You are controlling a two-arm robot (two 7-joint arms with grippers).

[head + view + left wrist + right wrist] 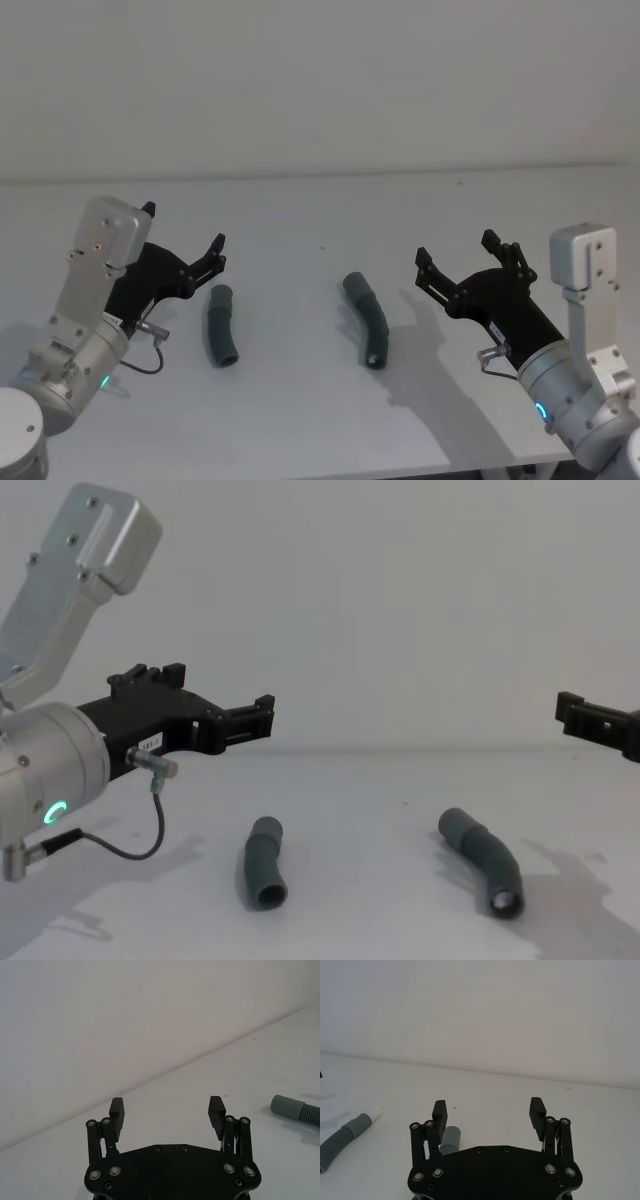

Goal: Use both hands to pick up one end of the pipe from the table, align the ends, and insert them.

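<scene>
Gripper, left point(184, 226): you have it hovering over the table point(300, 430) at its left side, fingers spread wide, holding nothing.
Gripper, right point(457, 248): hovering at the right side, fingers spread wide, empty.
Pipe piece, left point(221, 326): flat on the table, just beside the first pincer, untouched.
Pipe piece, right point(368, 318): flat near the centre, apart from its mate, between both pincers.
Plug tip point(376, 1112): white, exposed, not inserted.

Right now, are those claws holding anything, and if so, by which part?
Nothing is held. The left gripper and right gripper both hang open and empty above the table; the left pipe piece and right pipe piece lie loose on it.
</scene>
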